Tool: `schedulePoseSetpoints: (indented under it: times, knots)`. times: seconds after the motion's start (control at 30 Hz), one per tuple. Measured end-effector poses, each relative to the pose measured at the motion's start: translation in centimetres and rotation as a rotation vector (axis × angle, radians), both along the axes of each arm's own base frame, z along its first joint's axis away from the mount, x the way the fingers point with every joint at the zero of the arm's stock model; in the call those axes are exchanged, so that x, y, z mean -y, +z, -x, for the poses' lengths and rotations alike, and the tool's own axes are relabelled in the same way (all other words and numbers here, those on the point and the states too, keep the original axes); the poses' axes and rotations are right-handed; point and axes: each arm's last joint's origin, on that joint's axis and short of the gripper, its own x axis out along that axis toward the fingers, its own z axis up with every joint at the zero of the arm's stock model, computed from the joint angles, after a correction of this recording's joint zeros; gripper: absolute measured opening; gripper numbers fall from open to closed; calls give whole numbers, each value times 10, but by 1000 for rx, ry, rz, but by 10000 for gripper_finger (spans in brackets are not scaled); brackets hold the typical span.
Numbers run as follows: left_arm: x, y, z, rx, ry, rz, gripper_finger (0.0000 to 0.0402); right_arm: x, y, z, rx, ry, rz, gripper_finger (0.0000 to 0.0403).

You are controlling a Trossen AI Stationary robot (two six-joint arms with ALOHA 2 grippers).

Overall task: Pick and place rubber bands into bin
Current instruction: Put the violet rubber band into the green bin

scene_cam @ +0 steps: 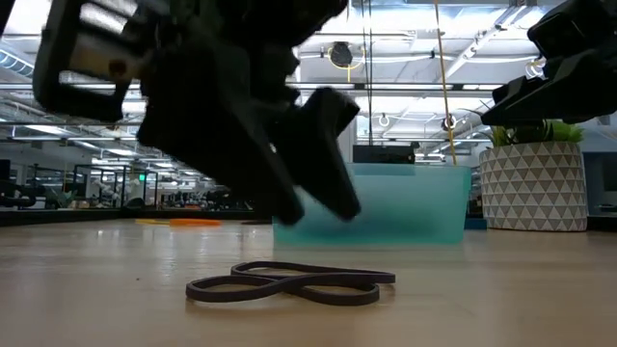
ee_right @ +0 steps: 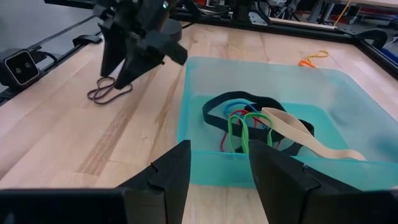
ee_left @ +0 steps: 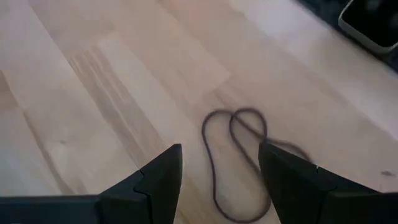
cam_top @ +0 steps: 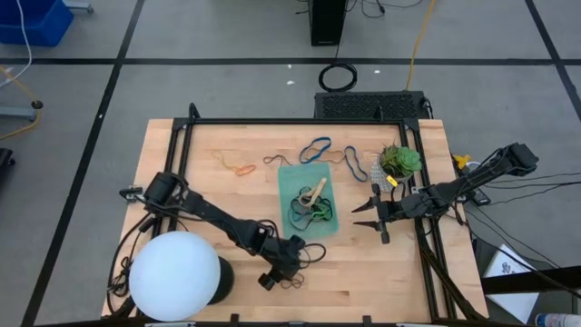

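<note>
Near the table's front edge I have the left gripper point(cam_top: 280, 275) hanging just above a dark, thin rubber band point(ee_left: 239, 158) that lies twisted into loops flat on the pale wooden tabletop point(cam_top: 191, 154); its fingers point(ee_left: 155, 180) are spread, with part of the band lying between them, and I cannot tell whether they touch it. At mid-table sits the shallow translucent teal plastic bin point(cam_top: 292, 177); it holds several bands in black, green, blue, red and tan point(ee_right: 292, 130). Beyond the bin, toward the far edge, I see loose bands on the wood: an orange one point(cam_top: 241, 169), a blue one point(cam_top: 316, 149) and darker ones point(cam_top: 354, 162). On the bin's right side my right gripper point(cam_top: 370, 216) waits with fingers point(ee_right: 165, 177) apart, gripping nothing; a leafy green plant in a patterned pot point(cam_top: 399, 162) stands just behind it.
</note>
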Motion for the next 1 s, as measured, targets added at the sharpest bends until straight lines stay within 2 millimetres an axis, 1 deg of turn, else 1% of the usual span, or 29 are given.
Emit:
schedulePoseSetpoints:
  times: [0.17, 0.23, 0.37, 0.53, 0.63, 1.0]
  knots:
    - [1, -16, -1, -46, 14, -5, 219, 0, -1, 0, -5, 4, 15, 157]
    - [1, -19, -1, -56, 19, 1, 218, 0, -1, 0, -6, 5, 16, 157]
    - [1, -20, -2, -65, 40, 10, 219, 0, -1, 0, -6, 4, 16, 157]
    - [0, -19, -4, -77, 170, 52, 218, 0, -1, 0, -6, 3, 17, 157]
    - [-1, -19, -4, -97, 210, 75, 218, 0, -1, 0, -6, 2, 17, 157]
    - [-1, -20, -2, -126, 220, 75, 218, 0, -2, 1, -14, 2, 21, 157]
